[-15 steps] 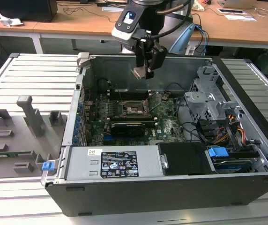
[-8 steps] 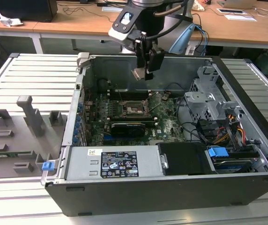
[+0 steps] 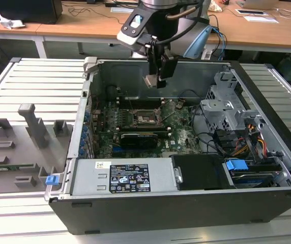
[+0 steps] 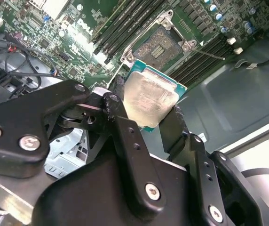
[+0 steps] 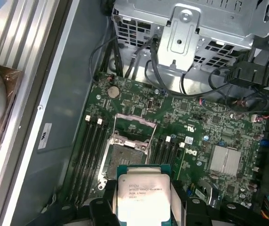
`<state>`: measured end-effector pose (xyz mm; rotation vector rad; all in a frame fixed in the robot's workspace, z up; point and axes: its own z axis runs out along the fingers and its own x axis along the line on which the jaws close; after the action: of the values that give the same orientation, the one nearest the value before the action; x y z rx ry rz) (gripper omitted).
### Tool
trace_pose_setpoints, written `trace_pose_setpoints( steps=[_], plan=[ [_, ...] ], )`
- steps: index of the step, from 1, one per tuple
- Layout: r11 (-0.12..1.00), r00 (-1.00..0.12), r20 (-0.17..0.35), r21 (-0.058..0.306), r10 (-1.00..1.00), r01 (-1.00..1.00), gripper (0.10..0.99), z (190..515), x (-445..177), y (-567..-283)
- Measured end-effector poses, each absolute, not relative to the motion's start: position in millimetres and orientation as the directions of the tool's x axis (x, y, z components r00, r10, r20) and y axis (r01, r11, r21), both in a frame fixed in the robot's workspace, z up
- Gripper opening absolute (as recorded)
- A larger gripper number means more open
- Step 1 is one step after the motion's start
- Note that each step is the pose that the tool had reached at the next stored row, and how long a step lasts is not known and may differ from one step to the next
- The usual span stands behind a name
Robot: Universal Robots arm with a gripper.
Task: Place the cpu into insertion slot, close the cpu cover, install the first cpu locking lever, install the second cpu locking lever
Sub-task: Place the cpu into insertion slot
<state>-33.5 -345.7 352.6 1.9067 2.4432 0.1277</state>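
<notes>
Cpu [image 5: 144, 195] hangs in the air, upper centre of the exterior view, over the open computer case [image 3: 135, 213] and well clear of the insertion slot [image 5: 125, 157]. Likely light, stiff, flat and smooth, with a fragile underside, so hold by the edges. Gripper [image 4: 146, 117] is clamped on two opposite chip edges, jaws just chip-wide, touching nothing else.

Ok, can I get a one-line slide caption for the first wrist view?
Gripper holds the cpu above the motherboard, with the empty insertion slot nearby.
</notes>
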Motion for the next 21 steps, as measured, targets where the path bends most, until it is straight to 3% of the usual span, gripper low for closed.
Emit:
trace_pose_setpoints(
  steps=[9, 21],
  plan=[
    [0.087, -0.089, 0.019, 0.089, 0.996, 0.992, 0.537, 347, -33, -346],
    [0.033, -0.035, 0.019, 0.086, 0.999, 0.996, 0.537, 340, -33, -346]
  ],
)
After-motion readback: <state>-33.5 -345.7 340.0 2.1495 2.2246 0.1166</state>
